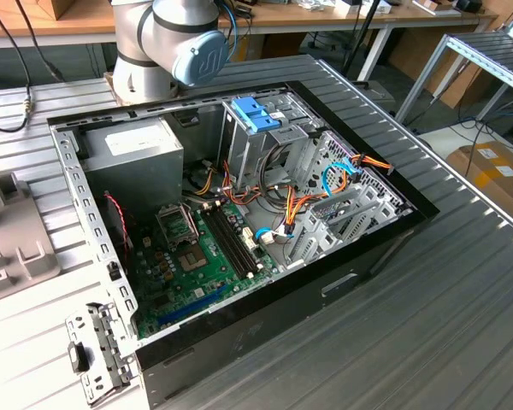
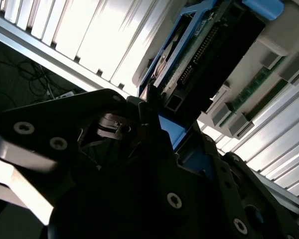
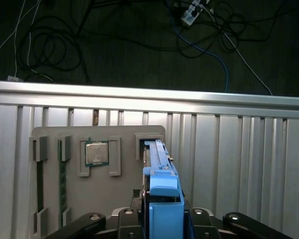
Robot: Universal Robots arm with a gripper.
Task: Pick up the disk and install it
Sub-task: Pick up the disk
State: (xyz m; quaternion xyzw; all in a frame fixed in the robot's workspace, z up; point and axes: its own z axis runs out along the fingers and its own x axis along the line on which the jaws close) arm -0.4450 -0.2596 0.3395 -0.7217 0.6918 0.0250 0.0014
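The tool [image 3: 165, 211] is clamped on the blue tab of the disk [image 3: 157, 159], which is held on edge above the grey holder [image 3: 124, 134] on the ribbed counter [image 3: 229, 164]. A chip [image 3: 96, 153] sits in the holder beside it. In the exterior view, the open case [image 1: 77, 213] lies on the counter.

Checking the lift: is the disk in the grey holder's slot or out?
Out. The first wrist view shows the disk on edge, its far end out of the slot, above the grey holder, the hand at its blue tab.
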